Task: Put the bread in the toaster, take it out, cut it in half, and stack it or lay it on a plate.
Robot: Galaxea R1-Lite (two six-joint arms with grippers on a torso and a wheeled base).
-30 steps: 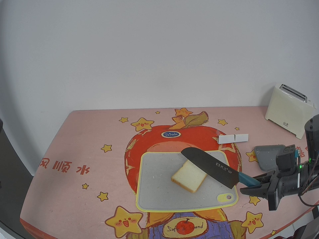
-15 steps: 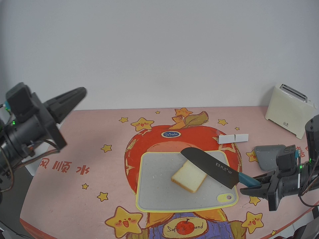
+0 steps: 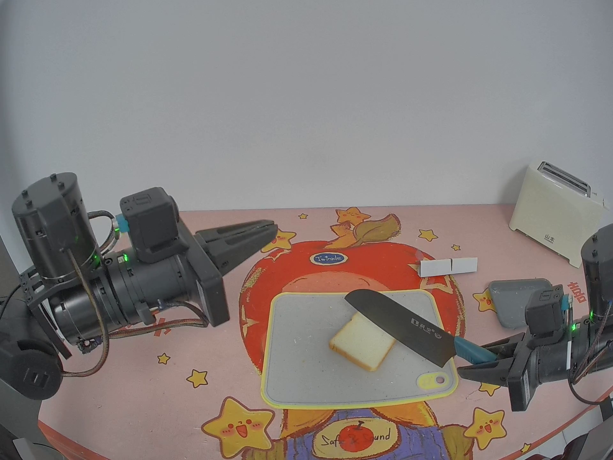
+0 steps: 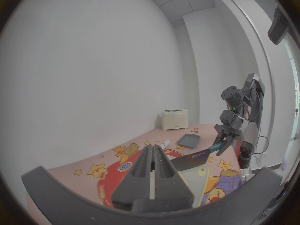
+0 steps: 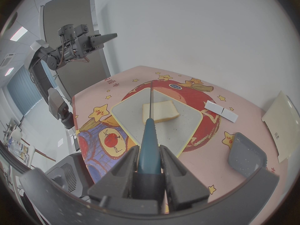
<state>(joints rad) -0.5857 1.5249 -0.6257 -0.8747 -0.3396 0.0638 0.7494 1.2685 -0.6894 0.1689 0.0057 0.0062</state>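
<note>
A slice of bread point(image 3: 363, 342) point(image 5: 160, 110) lies flat on the grey cutting board point(image 3: 300, 365) point(image 5: 184, 132) in the middle of the table. My right gripper point(image 3: 477, 364) point(image 5: 149, 160) is shut on the blue handle of a black knife point(image 3: 401, 324) point(image 4: 191, 159), whose blade hangs edge-down just over the bread's far right corner. My left gripper point(image 3: 265, 231) point(image 4: 152, 155) is shut with nothing in it, held above the table's left half and pointing toward the board. A cream toaster point(image 3: 555, 211) point(image 4: 174, 119) stands at the far right corner. A small grey plate point(image 3: 514, 298) point(image 5: 245, 155) sits near it.
A white knife sheath point(image 3: 448, 266) point(image 5: 221, 111) lies behind the board on the pink printed table point(image 3: 159, 276). The table's front and right edges run close to my right arm. A plain wall stands behind the table.
My left arm has swung in from the left edge, its gripper now over the table's left half. The knife has shifted slightly toward the bread.
</note>
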